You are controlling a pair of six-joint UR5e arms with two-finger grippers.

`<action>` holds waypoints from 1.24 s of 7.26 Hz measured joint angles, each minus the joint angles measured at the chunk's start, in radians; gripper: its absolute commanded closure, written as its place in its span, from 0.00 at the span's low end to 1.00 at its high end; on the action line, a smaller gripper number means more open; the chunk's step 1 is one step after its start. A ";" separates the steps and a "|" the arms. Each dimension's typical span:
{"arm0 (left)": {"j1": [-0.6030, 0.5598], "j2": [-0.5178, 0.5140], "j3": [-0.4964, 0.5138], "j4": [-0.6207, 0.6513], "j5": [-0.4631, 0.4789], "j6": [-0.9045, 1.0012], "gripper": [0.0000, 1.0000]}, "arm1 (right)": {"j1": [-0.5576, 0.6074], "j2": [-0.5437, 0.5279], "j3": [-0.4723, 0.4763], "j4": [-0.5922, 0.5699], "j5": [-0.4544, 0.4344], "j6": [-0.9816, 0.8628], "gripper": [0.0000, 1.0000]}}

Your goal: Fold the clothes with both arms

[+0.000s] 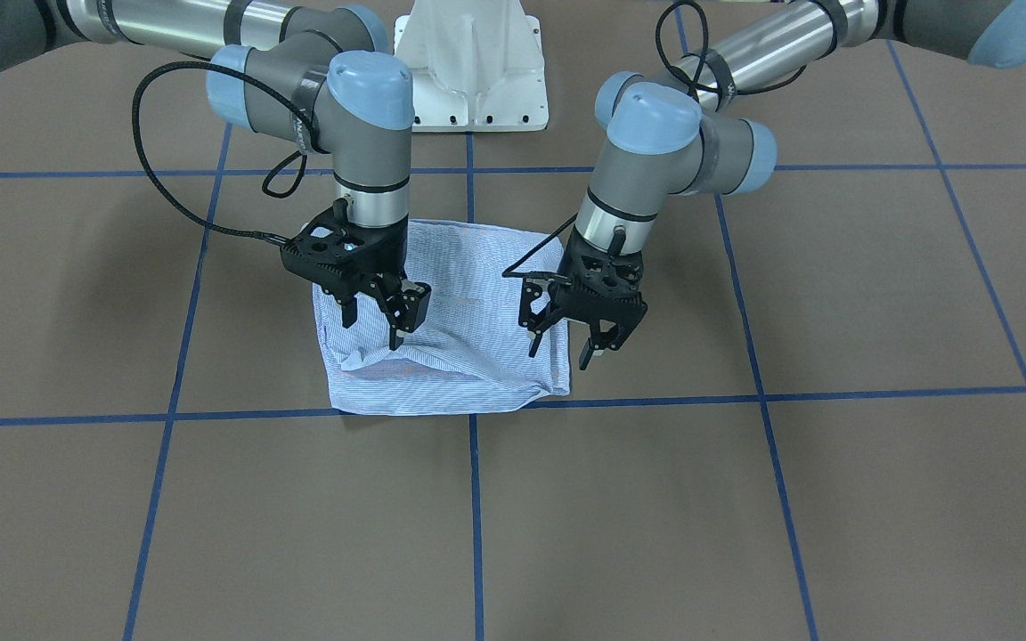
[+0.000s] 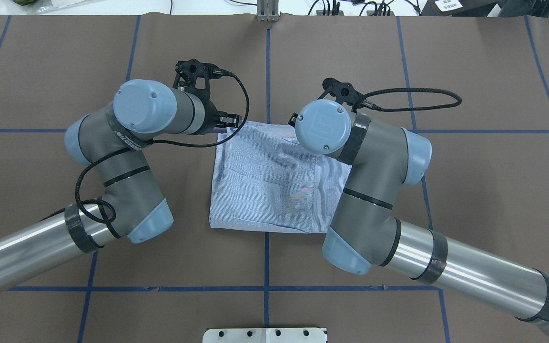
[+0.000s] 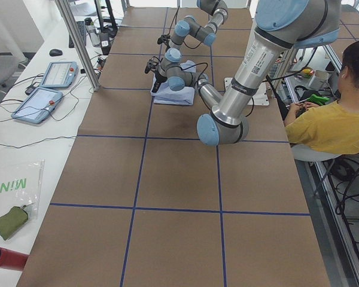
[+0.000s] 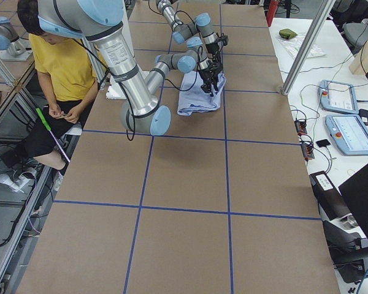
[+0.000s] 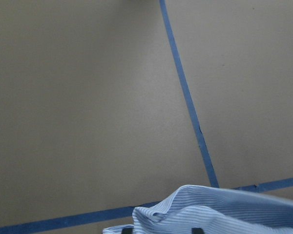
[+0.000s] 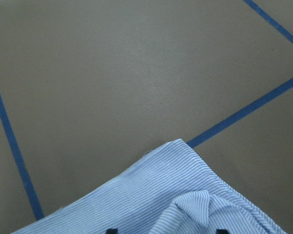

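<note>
The light blue striped shirt (image 1: 446,352) lies folded into a rough rectangle on the brown table; it also shows in the overhead view (image 2: 265,186). My left gripper (image 1: 562,349) hangs open over the shirt's edge, at the right in the front view, empty. My right gripper (image 1: 373,327) hangs open over the opposite side of the shirt, empty. In the overhead view the left gripper (image 2: 229,121) shows at the shirt's far left corner, and the right gripper is hidden under its wrist. The left wrist view shows a bunched shirt edge (image 5: 210,209), and the right wrist view a shirt corner (image 6: 161,195).
Blue tape lines (image 1: 475,499) divide the table into squares. The white pedestal base (image 1: 473,71) stands behind the shirt. An operator in yellow (image 3: 329,119) sits beside the table. Control tablets (image 4: 349,116) lie on a side bench.
</note>
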 measured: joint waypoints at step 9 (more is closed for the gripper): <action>-0.207 0.398 -0.504 0.273 -0.179 0.452 0.00 | 0.373 -0.106 0.104 -0.111 0.400 -0.647 0.00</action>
